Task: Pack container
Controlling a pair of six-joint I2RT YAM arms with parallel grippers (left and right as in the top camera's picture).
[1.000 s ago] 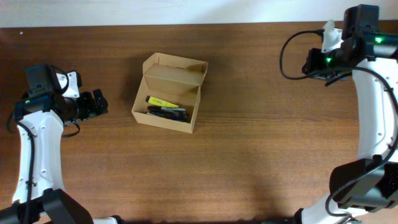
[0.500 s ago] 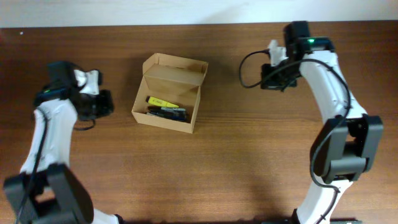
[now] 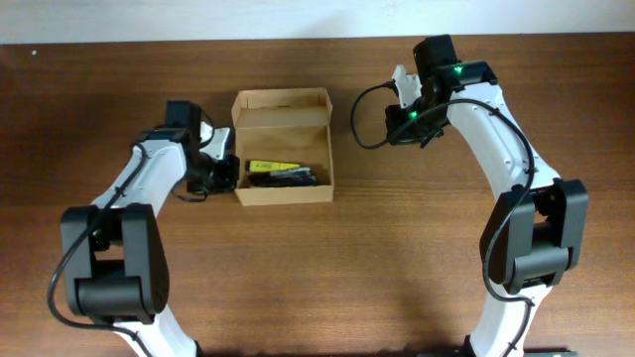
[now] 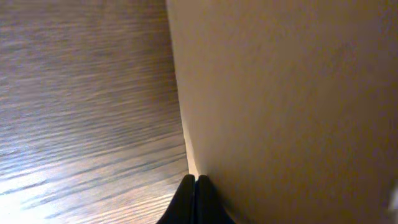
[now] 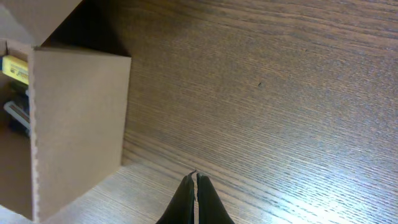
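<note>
The container [image 3: 283, 194] is a tan cardboard box at mid-table, its lid flap [image 3: 281, 99] standing open at the back. Inside lie a yellow marker [image 3: 272, 166] and dark pens [image 3: 296, 177]. My left gripper [image 3: 226, 174] is shut and empty, its tips against the box's left wall. In the left wrist view that wall [image 4: 280, 93] fills the right side, with the gripper [image 4: 194, 182] at its bottom edge. My right gripper [image 3: 397, 129] hangs shut and empty to the right of the box. The right wrist view shows the gripper [image 5: 196, 178] over bare wood, with the box's side wall [image 5: 78, 118] to the left.
Brown wooden table [image 3: 417, 258] all round the box. A pale wall strip [image 3: 298, 18] runs along the far edge. Black cables loop off the right arm [image 3: 372, 104] near the box's right side.
Both arms have swung in toward the box. The left gripper went from open to shut and met the left wall. The box has turned to sit square to the table edge.
</note>
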